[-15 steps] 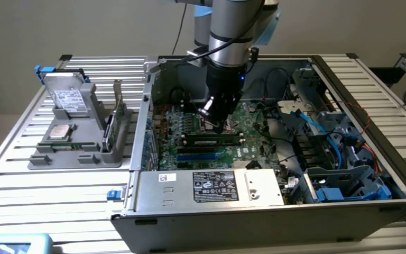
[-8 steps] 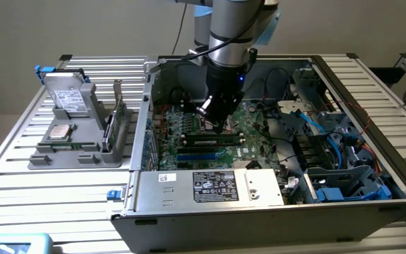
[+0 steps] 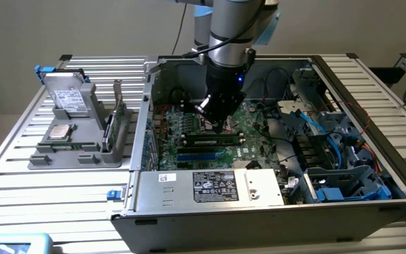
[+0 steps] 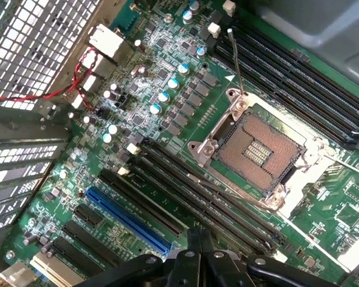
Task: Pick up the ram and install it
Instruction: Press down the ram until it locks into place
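Ram [image 3: 212, 141] sits in a motherboard [image 3: 188, 127] slot, we judge; our gripper [image 3: 217, 127] jaws hover closed, empty, just above it.

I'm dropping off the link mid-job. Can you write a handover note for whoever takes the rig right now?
Claw: shut, with nothing visibly held, inside the computer case, low over the motherboard.
Ram: appears to sit in a memory slot directly under the claw.
Done: the ram seems to be placed in its slot.
Left: confirm it is fully seated; the latches cannot be judged.
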